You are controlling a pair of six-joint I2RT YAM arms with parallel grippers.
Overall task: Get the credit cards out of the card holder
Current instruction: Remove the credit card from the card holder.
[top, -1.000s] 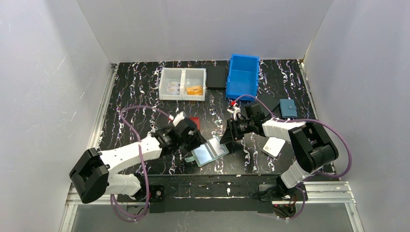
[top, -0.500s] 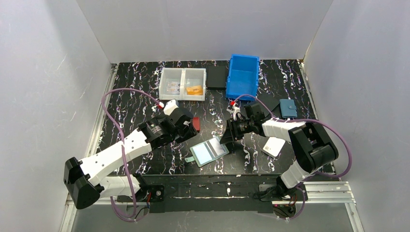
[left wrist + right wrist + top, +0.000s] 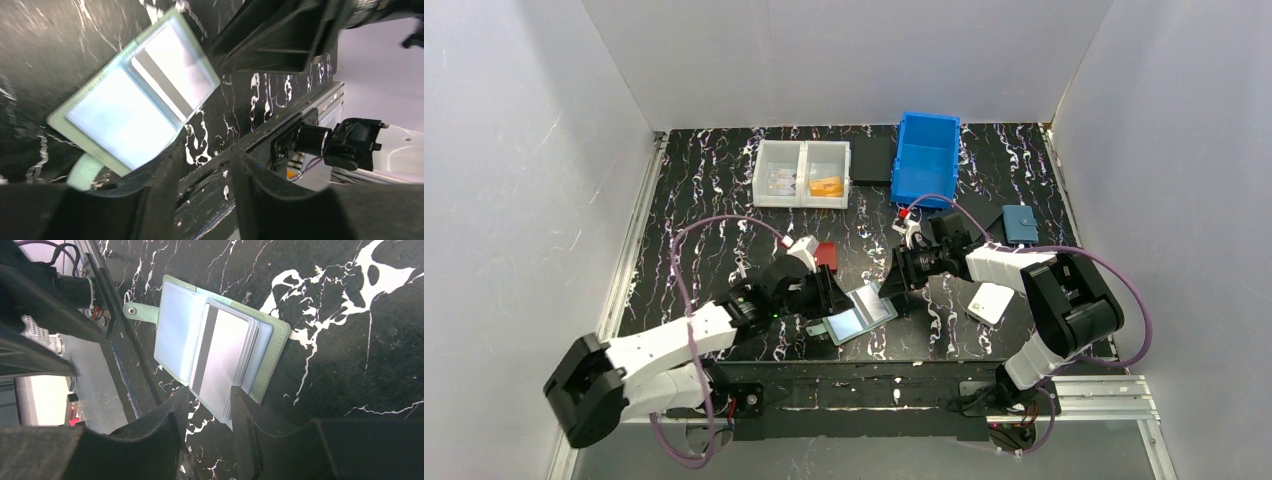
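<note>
Black left tool (image 3: 830, 296), right tool (image 3: 890, 289) reach low flanking card holder (image 3: 859, 314).

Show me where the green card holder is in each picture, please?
Top external: the card holder lies open, low in the middle.
Left wrist: the card holder fills the upper left, tilted.
Right wrist: the card holder sits in the centre.
Shared landmark: its snap tab, sticking out from one edge.
</note>
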